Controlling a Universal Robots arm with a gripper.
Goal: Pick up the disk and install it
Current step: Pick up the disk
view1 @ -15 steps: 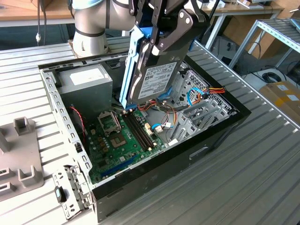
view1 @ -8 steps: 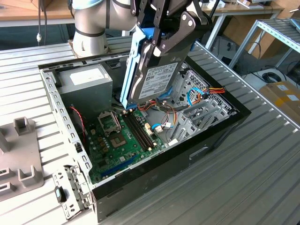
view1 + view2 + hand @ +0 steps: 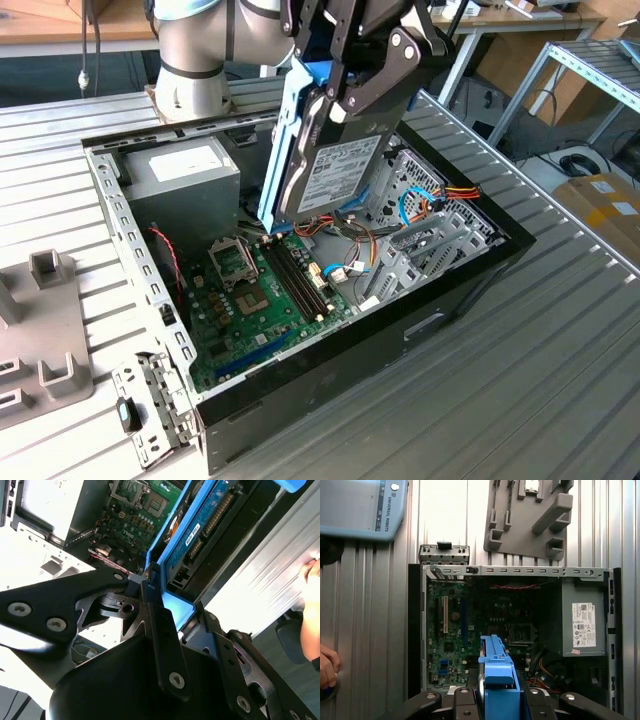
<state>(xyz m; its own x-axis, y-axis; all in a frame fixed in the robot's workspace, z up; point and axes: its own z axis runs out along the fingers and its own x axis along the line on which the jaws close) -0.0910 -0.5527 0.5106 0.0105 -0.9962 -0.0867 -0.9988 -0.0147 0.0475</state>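
Note:
The disk [image 3: 335,170], silver-grey with a white label and a blue carrier frame, hangs tilted on edge above the open computer case [image 3: 470,290]. My gripper [image 3: 365,75] is shut on its upper end. The disk's lower edge hovers over the motherboard [image 3: 265,290], near the cables beside the metal drive cage [image 3: 430,230]. In the second wrist view the disk's [image 3: 200,530] circuit-board side runs away from the gripper [image 3: 175,602]. In the first wrist view the blue carrier [image 3: 497,680] sticks out from between the black fingers [image 3: 465,702], over the motherboard [image 3: 470,630].
A grey power-supply box [image 3: 185,170] [image 3: 582,625] fills one corner of the case. A grey fixture [image 3: 40,330] [image 3: 535,515] and a small metal bracket [image 3: 150,405] lie on the ribbed table beside the case. A person's hand [image 3: 327,667] [image 3: 312,580] rests at the table's edge.

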